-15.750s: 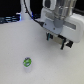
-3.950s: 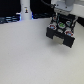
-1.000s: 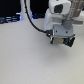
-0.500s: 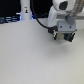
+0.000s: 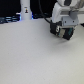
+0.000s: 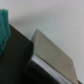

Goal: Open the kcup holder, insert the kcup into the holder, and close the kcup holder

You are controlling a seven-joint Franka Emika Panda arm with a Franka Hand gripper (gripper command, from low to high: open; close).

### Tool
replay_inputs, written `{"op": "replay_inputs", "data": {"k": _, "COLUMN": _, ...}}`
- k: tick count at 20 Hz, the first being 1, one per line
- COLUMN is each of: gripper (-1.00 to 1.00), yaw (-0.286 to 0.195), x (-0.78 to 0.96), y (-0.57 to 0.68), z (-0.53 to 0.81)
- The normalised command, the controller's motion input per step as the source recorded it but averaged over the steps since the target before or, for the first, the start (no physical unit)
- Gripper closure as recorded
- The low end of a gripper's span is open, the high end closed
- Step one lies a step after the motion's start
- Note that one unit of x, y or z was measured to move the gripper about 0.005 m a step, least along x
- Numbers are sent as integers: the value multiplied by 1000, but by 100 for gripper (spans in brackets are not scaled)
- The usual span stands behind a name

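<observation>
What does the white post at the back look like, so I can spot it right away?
Start at the pale table and follow it to its far edge, toward the exterior view's left. There stands the white post, slim, upright and bottle-shaped against a dark background. It stands alone, well apart from the gripper on the exterior view's right.

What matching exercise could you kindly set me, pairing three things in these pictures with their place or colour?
Things:
A. white post
B. kcup holder
C. table

Descriptions:
1. pale surface filling the foreground
2. stands at the back, on the exterior view's left
3. black, on the exterior view's right, beneath the arm

Pairs: A-2, B-3, C-1
</observation>
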Motion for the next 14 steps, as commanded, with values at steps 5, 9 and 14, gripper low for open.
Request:
{"op": "replay_inputs", "data": {"k": 5, "gripper": -100, "yaw": 97, "x": -701, "y": 401, "z": 7}}
{"op": "replay_inputs", "data": {"k": 9, "gripper": -100, "yaw": 94, "x": -718, "y": 396, "z": -4}}
{"op": "replay_inputs", "data": {"k": 14, "gripper": -100, "yaw": 79, "x": -698, "y": 444, "z": 8}}
